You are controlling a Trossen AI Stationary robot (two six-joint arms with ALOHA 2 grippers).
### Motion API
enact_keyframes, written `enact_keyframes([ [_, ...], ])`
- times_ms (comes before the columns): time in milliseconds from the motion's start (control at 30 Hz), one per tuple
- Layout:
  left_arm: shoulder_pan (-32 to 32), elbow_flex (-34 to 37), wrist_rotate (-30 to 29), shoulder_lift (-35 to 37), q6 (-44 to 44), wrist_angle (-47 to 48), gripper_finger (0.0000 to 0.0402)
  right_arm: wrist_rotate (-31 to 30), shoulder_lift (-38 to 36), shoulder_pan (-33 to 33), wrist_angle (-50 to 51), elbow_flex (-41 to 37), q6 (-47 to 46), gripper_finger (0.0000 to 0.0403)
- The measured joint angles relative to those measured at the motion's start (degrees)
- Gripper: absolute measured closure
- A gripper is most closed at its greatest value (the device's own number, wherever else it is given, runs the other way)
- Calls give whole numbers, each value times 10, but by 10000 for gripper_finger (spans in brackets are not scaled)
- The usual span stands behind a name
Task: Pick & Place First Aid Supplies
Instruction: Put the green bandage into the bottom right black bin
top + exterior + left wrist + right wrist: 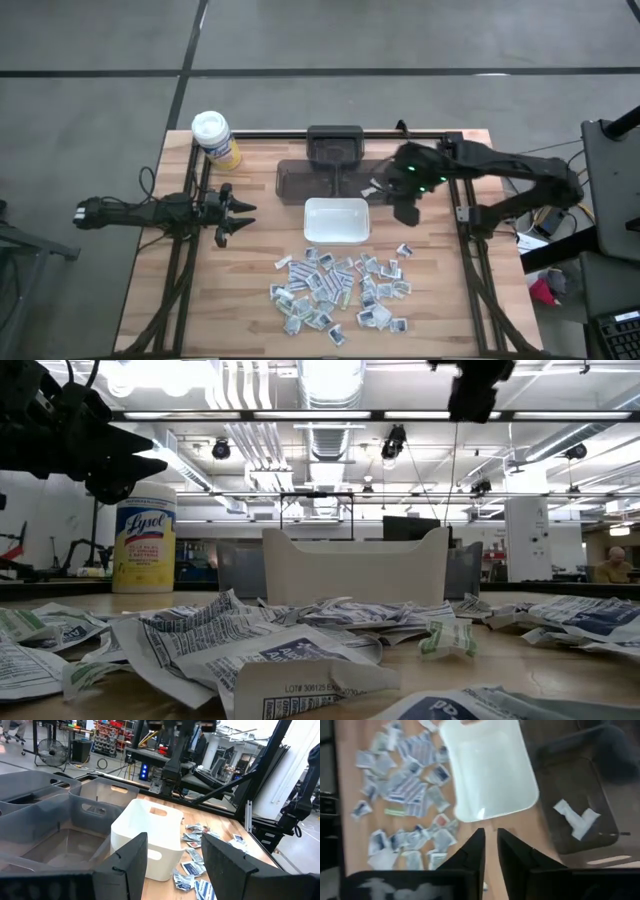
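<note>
Scattered packets (340, 290) well apart from right gripper (407, 212), jaws nearly closed, empty, left gripper (238, 217) jaws half open

Bright ceiling strip lights, soft shadows; right wrist view motion-blurred, low-view foreground defocused.

Wooden table (250, 290), packets (340, 290), white tray (336, 221), grey bins (300, 180), canister (216, 138)

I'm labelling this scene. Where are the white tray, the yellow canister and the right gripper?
white tray (336, 221): high view, on its bare floor.
yellow canister (224, 150): high view, on its yellow side below the lid.
right gripper (490, 851): right wrist view, between its fingertips.
</note>
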State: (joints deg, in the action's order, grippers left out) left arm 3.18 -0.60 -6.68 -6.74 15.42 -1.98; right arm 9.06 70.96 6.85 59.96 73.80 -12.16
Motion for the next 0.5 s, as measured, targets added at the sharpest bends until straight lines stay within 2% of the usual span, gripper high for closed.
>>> enact_keyframes([
  [133,0,0,0,0,0,0,218,0,-67,-37,-68,-55,-41,383],
  [300,0,0,0,0,0,0,218,0,-144,-93,-215,-154,-79,394],
  [500,0,0,0,0,0,-1,218,1,-181,-165,-418,-268,-119,394],
])
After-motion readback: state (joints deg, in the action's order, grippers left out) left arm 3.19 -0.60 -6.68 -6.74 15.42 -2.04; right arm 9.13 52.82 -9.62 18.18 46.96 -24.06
